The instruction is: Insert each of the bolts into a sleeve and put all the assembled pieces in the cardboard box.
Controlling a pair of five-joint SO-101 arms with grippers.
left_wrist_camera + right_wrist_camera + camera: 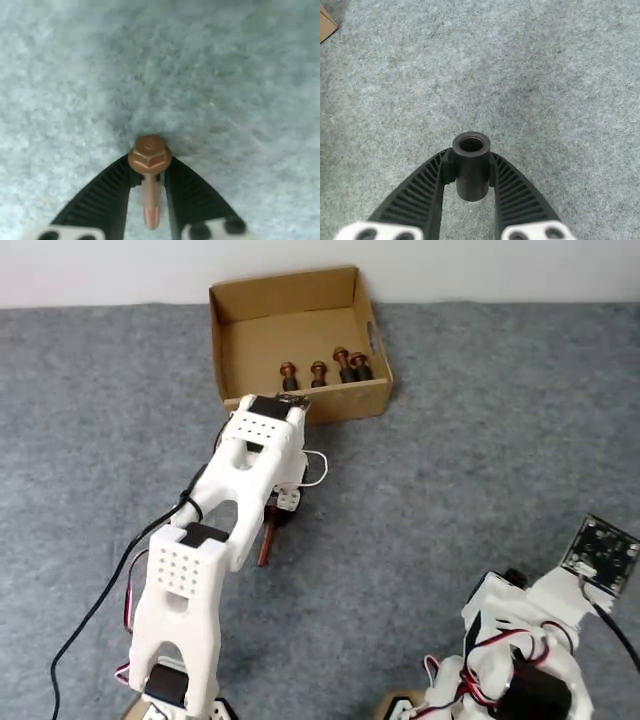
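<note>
1. The left hand (149, 167) is clamped on a copper bolt (149, 156). Its 2 black fingers (107, 195) press the shank just under the hex head, and the head points away from the wrist, over the grey desk (225, 75).
2. In the high view the left arm (235, 490) runs from the lower left of the frame up toward the centre. The bolt's shank pokes out beneath it, just left of centre, tilted and well short of the box (its head cannot be made out from above).
3. The right hand (470, 160) is clamped on a dark sleeve (471, 175). The sleeve sits between the 2 ribbed fingers with its open bore facing away from the wrist, above the desk.
4. The right arm (520, 640) is folded at the lower right of the high view, well apart from the left arm and from the box.
5. The cardboard box (335, 402) stands open at the upper centre of the high view. 4 assembled pieces (318, 371) stand in a row along its near wall, and the 2 at the right are close together.
6. The far end of the left arm overlaps the box's near wall at its left corner.
</note>
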